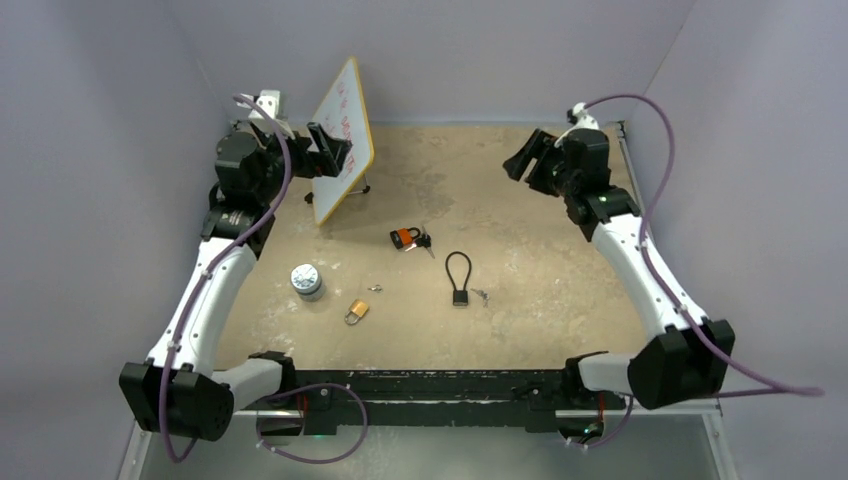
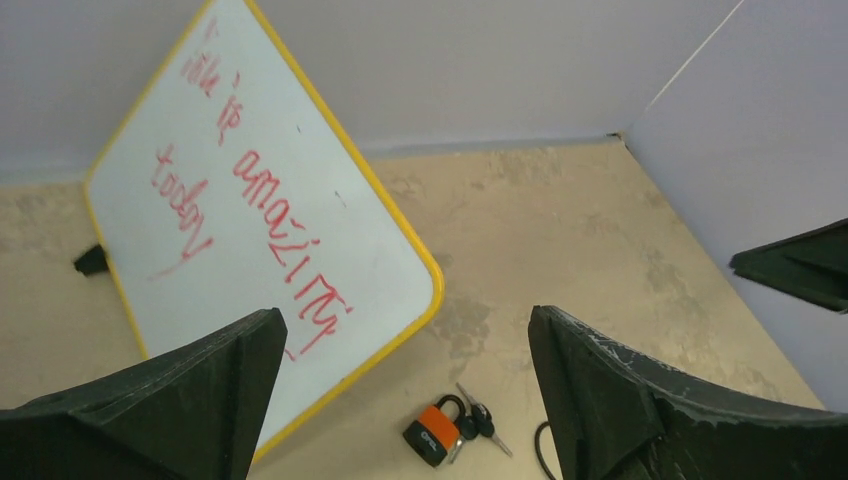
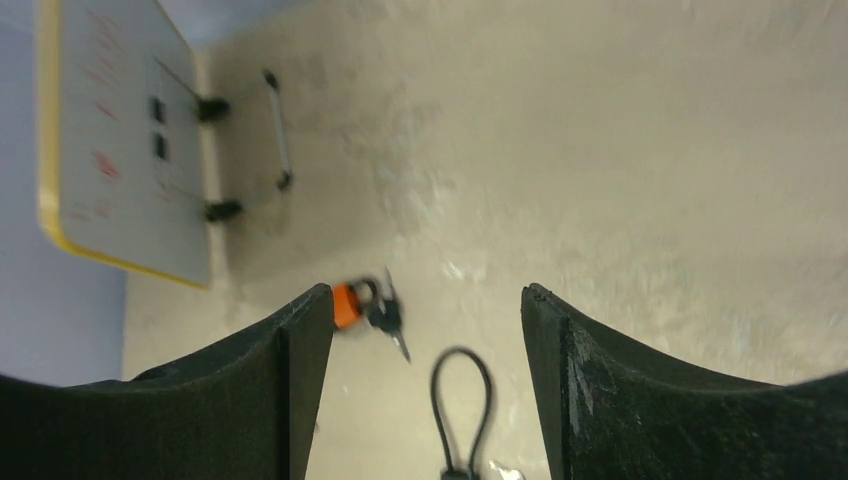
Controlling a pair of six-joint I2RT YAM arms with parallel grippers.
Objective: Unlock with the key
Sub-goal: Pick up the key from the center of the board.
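Rough matt table (image 2: 560, 230), glossy whiteboard (image 2: 250, 220), plastic-cased orange padlock (image 2: 436, 432)

top: overhead, whole table (image 1: 560, 200) | wrists: raised, facing inward | shared: orange padlock (image 2: 436, 432)

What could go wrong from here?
Three locks lie near each other: orange padlock, brass padlock, cable lock; a key could meet the wrong one. The loose key lies flat and tiny, so it may slide rather than lift. The left end effector hangs beside the whiteboard and could tip it.

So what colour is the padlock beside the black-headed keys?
Orange; the padlock shows clearest in the left wrist view.
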